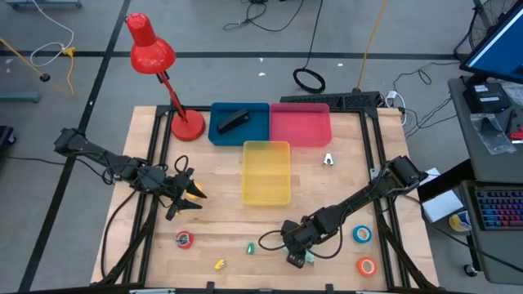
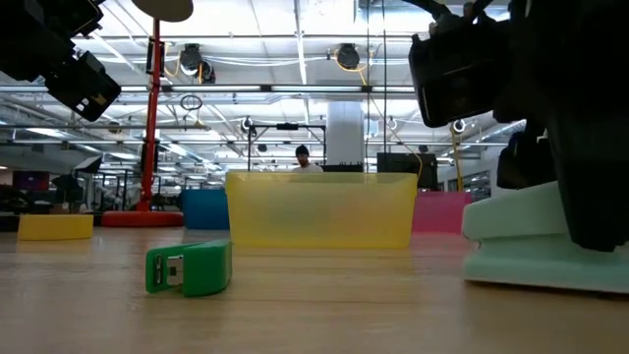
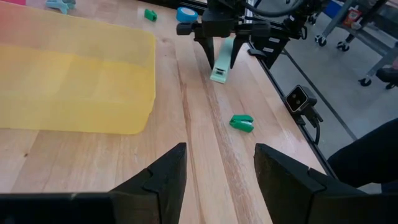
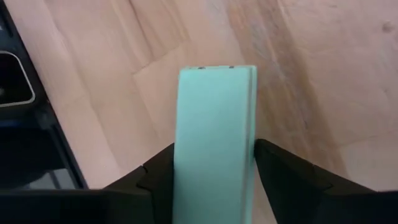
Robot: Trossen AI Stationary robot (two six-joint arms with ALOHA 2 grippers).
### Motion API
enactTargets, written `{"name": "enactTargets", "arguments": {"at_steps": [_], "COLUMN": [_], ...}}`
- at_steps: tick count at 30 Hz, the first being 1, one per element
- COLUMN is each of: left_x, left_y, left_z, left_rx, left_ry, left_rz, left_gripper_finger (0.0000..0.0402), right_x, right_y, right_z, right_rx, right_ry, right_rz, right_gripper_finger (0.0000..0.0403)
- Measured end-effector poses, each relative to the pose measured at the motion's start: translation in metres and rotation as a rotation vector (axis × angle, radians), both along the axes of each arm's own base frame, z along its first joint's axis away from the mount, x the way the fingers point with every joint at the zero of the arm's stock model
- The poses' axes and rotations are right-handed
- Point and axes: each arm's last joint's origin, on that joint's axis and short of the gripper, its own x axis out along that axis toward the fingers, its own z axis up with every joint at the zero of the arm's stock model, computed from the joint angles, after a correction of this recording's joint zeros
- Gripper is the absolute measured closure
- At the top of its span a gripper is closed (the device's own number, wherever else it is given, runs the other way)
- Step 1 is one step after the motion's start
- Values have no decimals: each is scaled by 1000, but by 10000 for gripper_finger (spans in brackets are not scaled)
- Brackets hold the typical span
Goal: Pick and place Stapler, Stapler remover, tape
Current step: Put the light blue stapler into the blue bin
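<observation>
Right gripper [image 1: 297, 255] down over mint stapler [image 4: 214, 143] — fingers straddling it

A wooden table [image 1: 147, 245] carries a red lamp [image 1: 186, 126] at eleven o'clock. Blue [image 1: 239, 122], pink [image 1: 300, 124] and yellow [image 1: 265, 171] trays sit toward twelve; tape rolls [image 1: 362, 234], a mint stapler [image 1: 297, 259] and green [image 1: 251, 246] and yellow [image 1: 219, 264] pieces lie near six.

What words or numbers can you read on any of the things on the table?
No words or numbers can be read anywhere.
Mint green stapler, between the right gripper's fingers: plain top, no print shows.
Small green stapler: no label shows.
Yellow bin, blue bin, pink bin: no labels show.
</observation>
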Motion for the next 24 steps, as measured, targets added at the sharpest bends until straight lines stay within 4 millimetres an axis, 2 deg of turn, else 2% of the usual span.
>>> {"name": "enactTargets", "arguments": {"at_steps": [7,14,24], "left_x": [0,2,6], "left_y": [0,0,-1], "left_z": [0,6,26], "left_rx": [-11,-72,-170], "left_ry": [3,-47,-239], "left_rz": [5,55,75], "left_gripper_finger": [215,215,215], "right_x": [2,5,7], "right_y": [-5,-17,-38], "right_z": [1,10,46], "right_rx": [-9,-17,-19], "right_ry": [-8,-26,-146], "right_rz": [20,6,-25], "right_gripper_finger": [289,290,290]}}
